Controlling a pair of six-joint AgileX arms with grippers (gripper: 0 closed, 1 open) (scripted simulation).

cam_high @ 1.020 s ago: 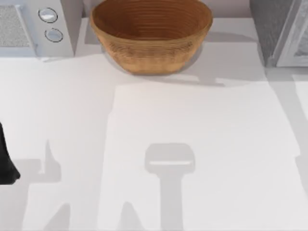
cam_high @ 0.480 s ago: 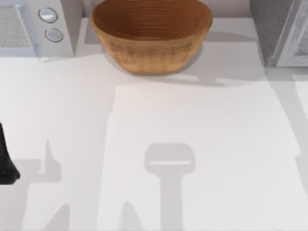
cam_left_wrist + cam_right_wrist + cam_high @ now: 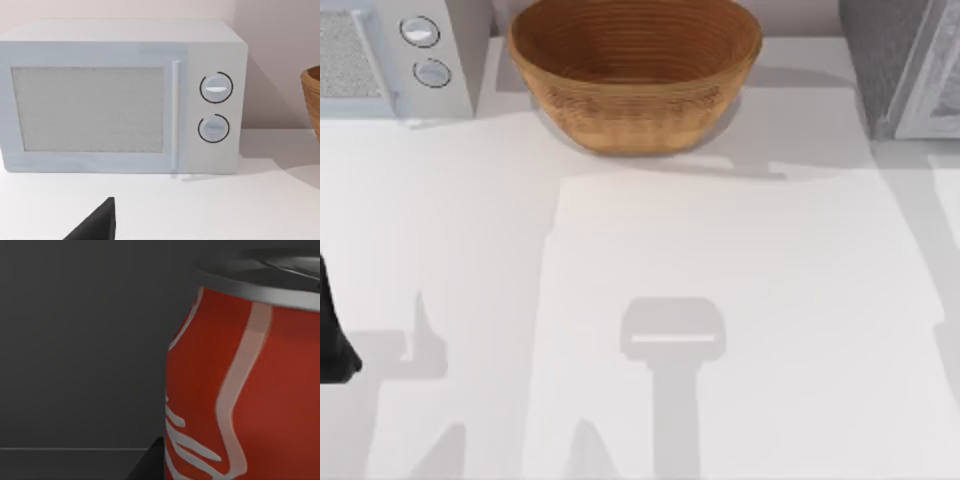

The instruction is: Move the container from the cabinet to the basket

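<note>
The step in hand looks like the reach and grasp inside the cabinet (image 3: 900,60): the right wrist view sits very close to the container (image 3: 240,385), which stands upright against the dark grey inner walls, right in front of the right tool. Whether that tool is released or clenched on the can I cannot tell. The can is red with white script strokes and a grey metal rim at its top. Next, I judge, the tool must secure the can, draw it out through the door and carry it across to the basket (image 3: 635,70). The left arm (image 3: 332,330) is parked by the worktop (image 3: 720,250) edge, facing a white microwave (image 3: 125,95).
</note>
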